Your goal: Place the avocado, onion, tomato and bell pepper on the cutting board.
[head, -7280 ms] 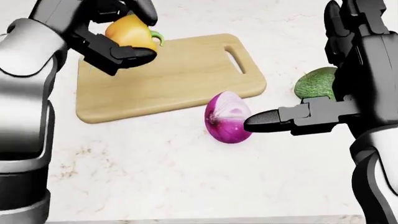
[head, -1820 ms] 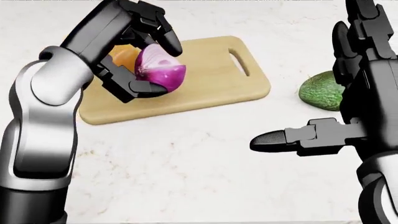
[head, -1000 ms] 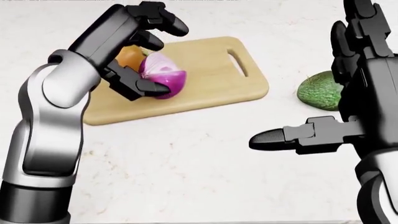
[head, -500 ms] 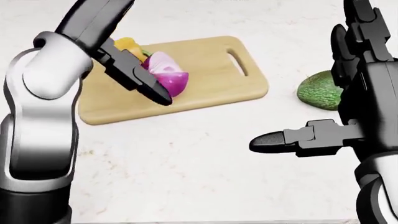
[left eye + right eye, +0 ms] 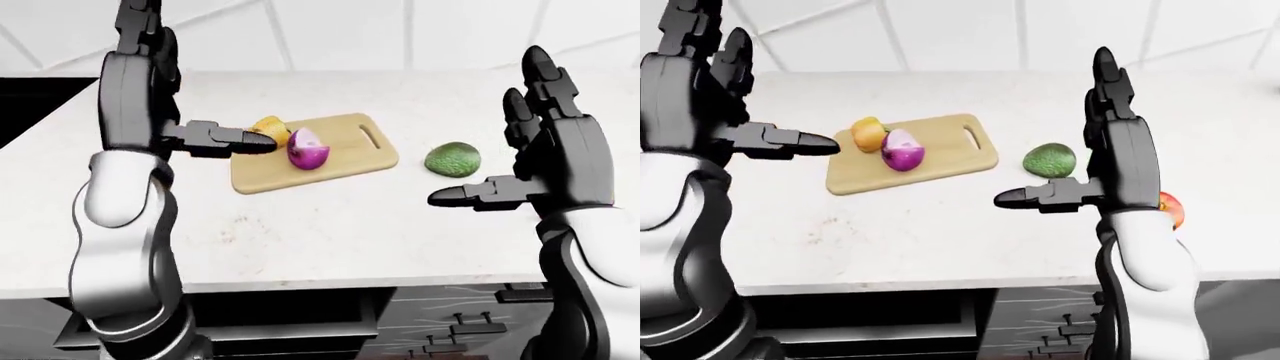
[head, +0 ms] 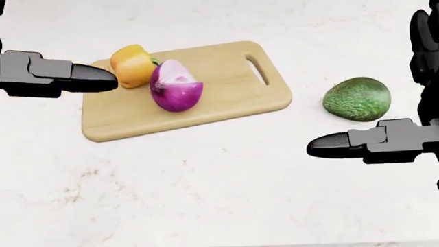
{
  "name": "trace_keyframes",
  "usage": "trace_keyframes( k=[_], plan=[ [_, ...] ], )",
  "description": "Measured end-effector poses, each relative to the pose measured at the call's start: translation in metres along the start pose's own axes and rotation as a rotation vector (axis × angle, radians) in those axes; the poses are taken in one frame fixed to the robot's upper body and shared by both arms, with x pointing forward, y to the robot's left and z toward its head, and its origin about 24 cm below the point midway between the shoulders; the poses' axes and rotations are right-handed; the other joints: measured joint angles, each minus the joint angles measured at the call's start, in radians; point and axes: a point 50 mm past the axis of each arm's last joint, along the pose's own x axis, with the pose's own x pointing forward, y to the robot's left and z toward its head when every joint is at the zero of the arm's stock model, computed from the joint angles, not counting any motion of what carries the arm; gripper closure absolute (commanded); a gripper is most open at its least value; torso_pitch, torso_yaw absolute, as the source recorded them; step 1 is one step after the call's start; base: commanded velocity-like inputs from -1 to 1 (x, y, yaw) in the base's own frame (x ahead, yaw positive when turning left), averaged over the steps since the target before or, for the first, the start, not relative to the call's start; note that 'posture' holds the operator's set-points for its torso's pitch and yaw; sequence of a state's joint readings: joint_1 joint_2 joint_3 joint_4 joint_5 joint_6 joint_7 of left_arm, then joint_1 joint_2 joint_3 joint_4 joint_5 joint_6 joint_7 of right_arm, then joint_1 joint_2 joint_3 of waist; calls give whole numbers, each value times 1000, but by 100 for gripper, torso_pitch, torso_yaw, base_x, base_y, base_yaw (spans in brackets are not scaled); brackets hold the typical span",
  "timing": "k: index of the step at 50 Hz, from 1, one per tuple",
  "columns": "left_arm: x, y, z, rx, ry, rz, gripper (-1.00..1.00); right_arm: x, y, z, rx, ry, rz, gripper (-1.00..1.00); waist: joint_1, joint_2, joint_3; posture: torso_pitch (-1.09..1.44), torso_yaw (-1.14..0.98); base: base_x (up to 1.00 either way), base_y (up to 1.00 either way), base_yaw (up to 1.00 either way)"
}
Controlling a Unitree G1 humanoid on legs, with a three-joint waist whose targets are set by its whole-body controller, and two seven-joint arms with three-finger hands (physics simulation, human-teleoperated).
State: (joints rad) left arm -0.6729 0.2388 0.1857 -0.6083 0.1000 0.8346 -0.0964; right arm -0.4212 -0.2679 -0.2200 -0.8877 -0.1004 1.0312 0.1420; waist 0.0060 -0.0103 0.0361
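Sitting half done: two of four vegetables are lying on the pale wooden cutting board [image 6: 226,87].
The orange bell pepper [image 6: 132,65] and purple halved onion [image 6: 175,86] are resting there; the green avocado [image 6: 356,99] and red tomato [image 5: 1170,207] are waiting on the white marble surface [image 6: 206,195], while the left hand [image 5: 215,139] and right hand [image 5: 1060,193] are hovering spread wide, holding nothing.

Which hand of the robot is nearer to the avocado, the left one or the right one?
The right hand. In the head view it hovers open just below the avocado. The left hand is open far to the left, beside the cutting board.
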Motion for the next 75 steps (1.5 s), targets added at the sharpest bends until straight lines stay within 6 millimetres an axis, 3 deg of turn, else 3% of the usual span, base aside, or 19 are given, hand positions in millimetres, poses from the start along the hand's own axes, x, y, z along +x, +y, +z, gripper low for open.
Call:
trace_keyframes(
  k=[10, 15, 25, 33, 55, 75],
  plan=[
    [-31, 9, -22, -35, 113, 2, -100, 5, -24, 13, -90, 53, -12, -100, 1, -1, 6, 0, 0, 0, 0, 0],
    [-47, 4, -37, -80, 157, -11, -100, 17, -32, 6, -120, 110, -9, -100, 1, -1, 3, 0, 0, 0, 0, 0],
    [-50, 10, -44, -43, 161, 11, -100, 24, -50, -2, -212, 221, -9, -100, 2, -3, 3, 0, 0, 0, 0, 0],
    [-51, 10, -43, -32, 153, -1, -100, 46, -45, -13, -304, 364, 89, -100, -3, 2, 1, 0, 0, 0, 0, 0],
    [-54, 10, -50, -5, 178, -9, -100, 111, -33, -35, -485, 519, 248, -100, -7, 19, -1, 0, 0, 0, 0, 0],
    [-53, 10, -50, 0, 181, -16, -100, 131, -19, -57, -638, 588, 325, -100, -7, 20, -3, 0, 0, 0, 0, 0]
  ],
)
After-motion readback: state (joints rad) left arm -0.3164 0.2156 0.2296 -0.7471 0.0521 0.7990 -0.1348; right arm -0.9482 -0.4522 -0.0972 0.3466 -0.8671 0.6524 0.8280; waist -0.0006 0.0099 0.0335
